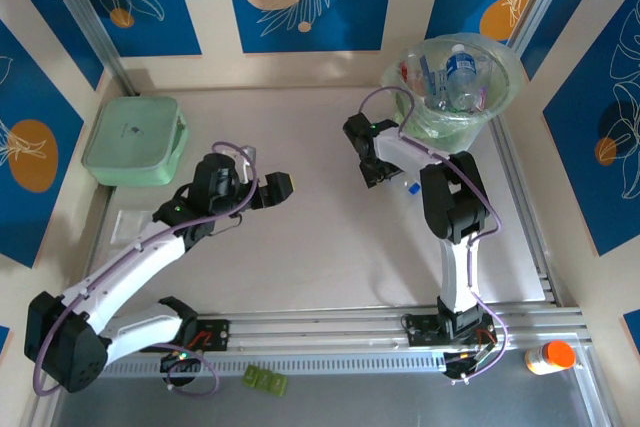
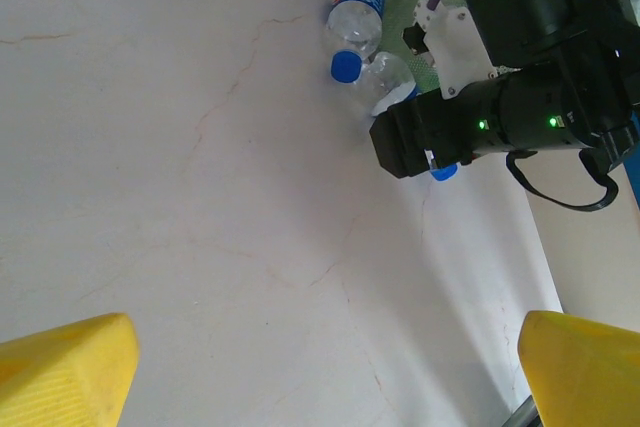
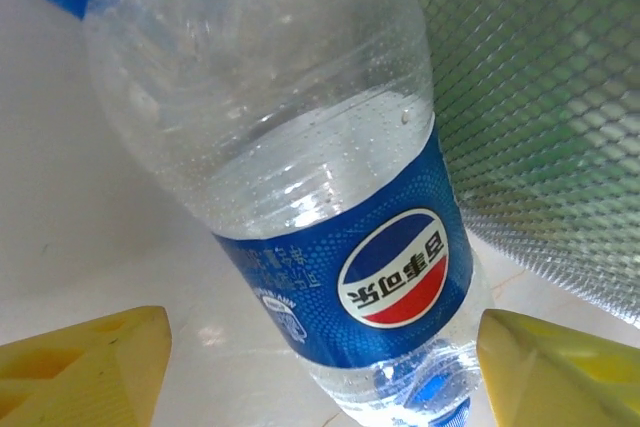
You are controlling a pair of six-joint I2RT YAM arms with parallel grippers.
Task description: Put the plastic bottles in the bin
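On the table point(image 3: 70, 207), a clear blue-labelled bottle point(image 3: 330, 237) lies between wide-open right fingers point(image 3: 85, 367); left fingers point(image 2: 60, 372) gape.

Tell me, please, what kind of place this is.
Probably a robotics lab work cell, not a home: two arms bolted to a metal rail at the edge of a table, printed blue panels walling it in, and a lined bin holding plastic bottles.

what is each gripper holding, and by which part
Nothing is held. The left gripper is open over bare table; the right gripper stands open around a blue-labelled bottle, not clamping it.
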